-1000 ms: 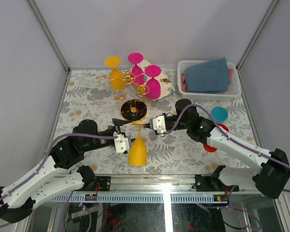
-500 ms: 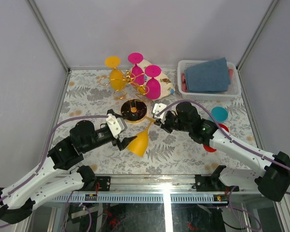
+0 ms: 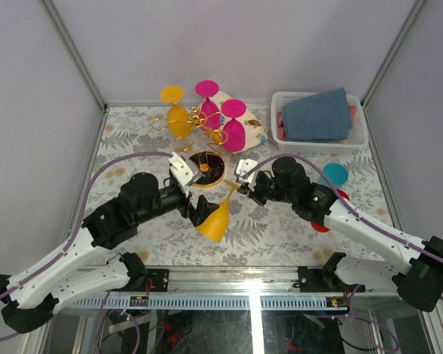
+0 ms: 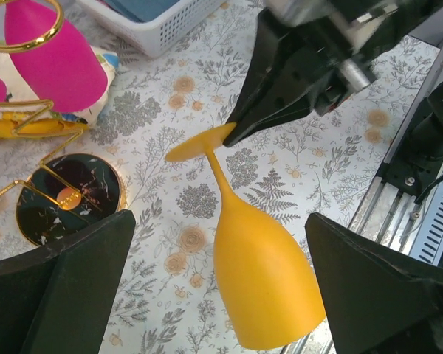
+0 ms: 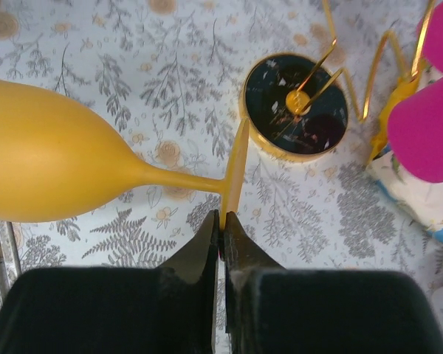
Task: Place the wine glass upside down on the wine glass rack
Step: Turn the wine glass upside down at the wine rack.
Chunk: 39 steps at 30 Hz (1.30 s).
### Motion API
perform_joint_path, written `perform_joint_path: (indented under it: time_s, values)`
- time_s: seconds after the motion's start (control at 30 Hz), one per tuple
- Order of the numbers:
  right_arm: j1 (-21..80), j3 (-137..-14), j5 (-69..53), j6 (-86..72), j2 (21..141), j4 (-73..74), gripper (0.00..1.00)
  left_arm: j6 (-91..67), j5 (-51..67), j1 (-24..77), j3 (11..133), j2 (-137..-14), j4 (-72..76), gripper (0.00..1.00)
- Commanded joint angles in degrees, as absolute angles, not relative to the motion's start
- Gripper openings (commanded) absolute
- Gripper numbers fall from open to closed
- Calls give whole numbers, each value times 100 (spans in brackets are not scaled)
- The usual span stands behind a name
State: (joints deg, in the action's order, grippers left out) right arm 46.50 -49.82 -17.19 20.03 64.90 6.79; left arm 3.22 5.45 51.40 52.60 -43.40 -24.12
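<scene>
Your right gripper [image 5: 220,221] is clamped shut on the foot rim of the yellow wine glass [image 5: 52,173]; the glass is tilted, bowl toward the near edge; your left gripper [image 4: 220,221] gapes wide, fingers either side of the bowl, not touching; the wine glass rack [image 5: 280,125] stands just beyond the foot.

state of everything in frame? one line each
yellow wine glass: tilted, off the rack, foot pinched by the right pincer
right pincer: shut on the glass's foot
left pincer: open, fingers either side of the bowl, not touching
wine glass rack: upright, holding two pink glasses and a hung yellow glass, upside down
white basket: holds folded cloths
</scene>
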Motion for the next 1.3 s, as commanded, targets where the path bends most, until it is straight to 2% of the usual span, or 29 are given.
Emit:
perform_joint_path:
  time_s: [0.0, 0.23, 0.5, 0.67, 0.9, 1.1, 1.27]
  values:
    - [4664, -4920, -1732, 2162, 6004, -94, 0, -113, 375, 5159, 5584, -4583, -2622, 100]
    - [4666, -4409, -1247, 2797, 5521, -696, 0, -117, 195, 5159, 5690, -4930, -2746, 100]
    - [4667, -4317, -1027, 3352, 5203, -319, 0, -253, 202, 5159, 6435, -5889, -3685, 100]
    - [4663, -4355, -999, 3577, 5153, -65, 0, -453, 889, 5161, 6876, -6356, -4018, 100]
    - [4667, -4288, -1169, 3713, 5079, -56, 0, -1160, 195, 5159, 6917, -6426, -3819, 100]
    - [4663, -4165, -1267, 3664, 5035, -254, 0, -1156, 33, 5151, 6830, -6641, -3747, 100]
    - [4666, -4075, -1386, 3548, 5049, -433, 0, -1365, -542, 5152, 6342, -6240, -3103, 100]
